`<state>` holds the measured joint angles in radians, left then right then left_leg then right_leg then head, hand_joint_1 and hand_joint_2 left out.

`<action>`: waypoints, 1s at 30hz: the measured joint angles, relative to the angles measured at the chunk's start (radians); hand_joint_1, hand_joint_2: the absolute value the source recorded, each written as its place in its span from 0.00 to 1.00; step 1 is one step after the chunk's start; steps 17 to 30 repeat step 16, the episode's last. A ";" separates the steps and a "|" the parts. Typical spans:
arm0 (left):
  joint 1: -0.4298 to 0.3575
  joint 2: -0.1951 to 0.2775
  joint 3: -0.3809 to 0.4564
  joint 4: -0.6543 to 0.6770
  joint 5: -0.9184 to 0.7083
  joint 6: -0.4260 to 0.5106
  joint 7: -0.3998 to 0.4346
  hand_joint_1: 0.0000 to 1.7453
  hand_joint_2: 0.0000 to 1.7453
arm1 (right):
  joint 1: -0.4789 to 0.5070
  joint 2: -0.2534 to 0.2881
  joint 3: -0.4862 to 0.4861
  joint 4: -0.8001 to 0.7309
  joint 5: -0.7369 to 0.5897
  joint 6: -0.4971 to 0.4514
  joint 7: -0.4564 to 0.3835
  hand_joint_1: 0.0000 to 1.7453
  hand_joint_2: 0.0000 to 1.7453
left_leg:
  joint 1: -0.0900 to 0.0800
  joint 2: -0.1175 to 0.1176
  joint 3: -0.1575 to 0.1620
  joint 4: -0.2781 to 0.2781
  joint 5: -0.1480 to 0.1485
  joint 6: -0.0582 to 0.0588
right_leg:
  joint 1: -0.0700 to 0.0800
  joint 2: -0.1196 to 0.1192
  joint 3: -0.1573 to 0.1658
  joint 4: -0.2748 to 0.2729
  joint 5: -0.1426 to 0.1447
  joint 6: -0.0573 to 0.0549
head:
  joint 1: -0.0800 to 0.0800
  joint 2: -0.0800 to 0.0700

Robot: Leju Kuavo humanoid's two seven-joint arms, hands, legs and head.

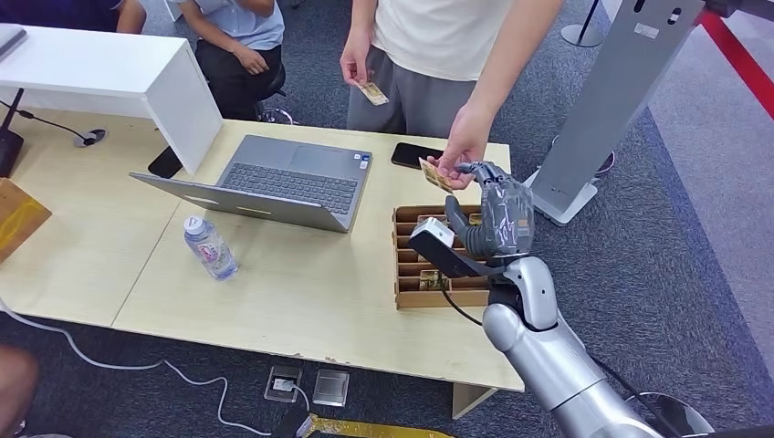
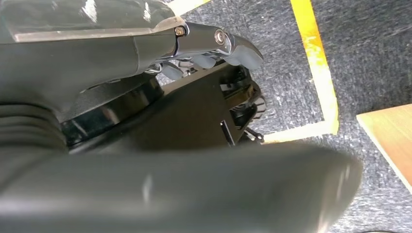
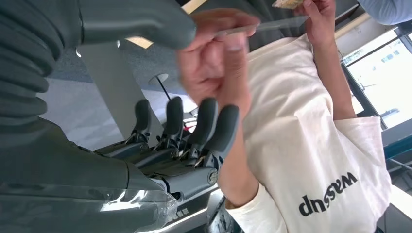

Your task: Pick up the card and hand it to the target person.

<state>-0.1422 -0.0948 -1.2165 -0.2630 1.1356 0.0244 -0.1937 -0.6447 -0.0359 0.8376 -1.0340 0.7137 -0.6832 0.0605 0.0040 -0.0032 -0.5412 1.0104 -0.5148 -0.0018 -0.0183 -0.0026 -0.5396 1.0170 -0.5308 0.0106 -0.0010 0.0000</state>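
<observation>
Grey carpet surrounds the table (image 1: 301, 301), where the right robot hand (image 1: 497, 214) is raised near the far edge, fingers loosely apart. The card (image 1: 435, 174) sits pinched in the person's hand (image 1: 464, 151), clear of the robot's fingertips. It should draw back slowly so nothing snags.

Laptop (image 1: 274, 182) mid-desk, bottle (image 1: 211, 247) in front, box (image 1: 438, 260) to its right, phone (image 1: 416, 154) behind box.

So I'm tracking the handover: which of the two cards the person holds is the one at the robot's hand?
The card in the person's outstretched hand, right at the right hand above the tray. The other card hangs by their waist.
</observation>
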 joint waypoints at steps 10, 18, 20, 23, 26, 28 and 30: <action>0.022 0.000 -0.002 -0.003 0.023 0.000 -0.055 0.00 0.00 | -0.001 0.003 0.017 0.007 -0.057 0.014 0.032 0.00 1.00 | 0.000 0.000 0.000 0.000 0.000 0.000 | 0.000 0.000 0.000 0.000 0.000 0.000 | 0.000 0.000; 0.023 0.001 -0.001 -0.003 0.052 0.000 -0.050 0.00 0.00 | -0.001 0.003 0.026 0.007 -0.064 0.018 0.041 0.00 1.00 | 0.000 0.000 0.000 0.000 0.000 0.000 | 0.000 0.000 0.000 0.000 0.000 0.000 | 0.000 0.000; 0.023 0.001 -0.001 -0.003 0.052 0.000 -0.050 0.00 0.00 | -0.001 0.003 0.026 0.007 -0.064 0.018 0.041 0.00 1.00 | 0.000 0.000 0.000 0.000 0.000 0.000 | 0.000 0.000 0.000 0.000 0.000 0.000 | 0.000 0.000; 0.023 0.001 -0.001 -0.003 0.052 0.000 -0.050 0.00 0.00 | -0.001 0.003 0.026 0.007 -0.064 0.018 0.041 0.00 1.00 | 0.000 0.000 0.000 0.000 0.000 0.000 | 0.000 0.000 0.000 0.000 0.000 0.000 | 0.000 0.000; 0.023 0.001 -0.001 -0.003 0.052 0.000 -0.050 0.00 0.00 | -0.001 0.003 0.026 0.007 -0.064 0.018 0.041 0.00 1.00 | 0.000 0.000 0.000 0.000 0.000 0.000 | 0.000 0.000 0.000 0.000 0.000 0.000 | 0.000 0.000; 0.023 0.001 -0.001 -0.003 0.052 0.000 -0.050 0.00 0.00 | -0.001 0.003 0.026 0.007 -0.064 0.018 0.041 0.00 1.00 | 0.000 0.000 0.000 0.000 0.000 0.000 | 0.000 0.000 0.000 0.000 0.000 0.000 | 0.000 0.000; 0.023 0.001 -0.001 -0.003 0.052 0.000 -0.050 0.00 0.00 | -0.001 0.003 0.026 0.007 -0.064 0.018 0.041 0.00 1.00 | 0.000 0.000 0.000 0.000 0.000 0.000 | 0.000 0.000 0.000 0.000 0.000 0.000 | 0.000 0.000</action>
